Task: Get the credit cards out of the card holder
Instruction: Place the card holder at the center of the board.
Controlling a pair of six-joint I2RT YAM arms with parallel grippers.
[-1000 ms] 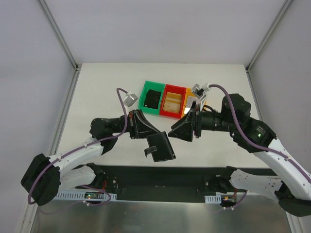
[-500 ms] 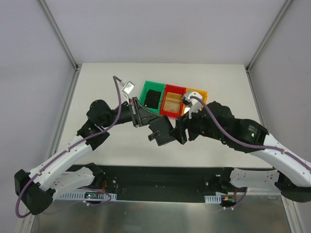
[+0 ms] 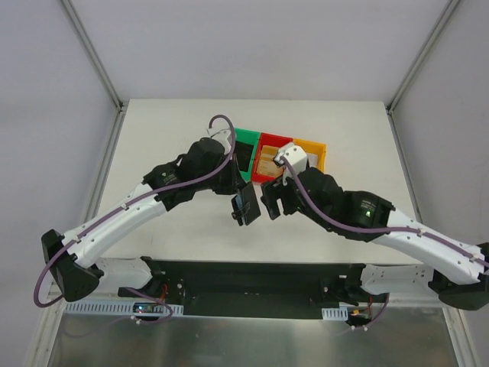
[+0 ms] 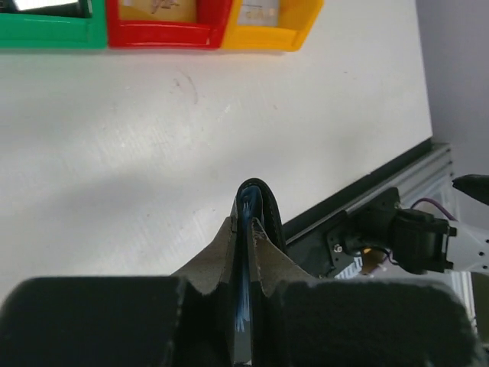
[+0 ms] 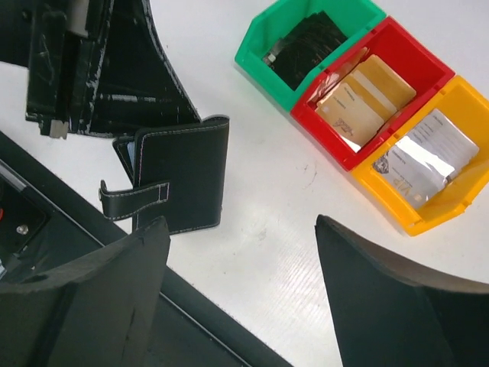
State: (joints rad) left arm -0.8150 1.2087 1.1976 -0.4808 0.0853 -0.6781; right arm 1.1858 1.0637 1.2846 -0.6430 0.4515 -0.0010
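The black card holder (image 3: 246, 206) hangs folded high above the table in the middle, held from its far side by my left gripper (image 3: 235, 189), which is shut on it. In the left wrist view the holder (image 4: 257, 200) shows edge-on between the fingers (image 4: 269, 248), a blue sliver inside. The right wrist view shows its stitched cover (image 5: 183, 172) and closure tab (image 5: 131, 200). My right gripper (image 5: 241, 233) is open and empty just right of the holder, also in the top view (image 3: 273, 200). Credit cards (image 5: 367, 95) lie in the bins; any inside the holder are hidden.
Three bins stand in a row behind the grippers: green (image 5: 263, 65) with black cards, red (image 5: 325, 141) with tan cards, yellow (image 5: 382, 200) with silver ones. The black mounting rail (image 3: 244, 275) runs along the table's near edge.
Both grippers have come lower. The left gripper carried the card holder away from the near edge toward the bins. The right gripper's jaws have spread wider.
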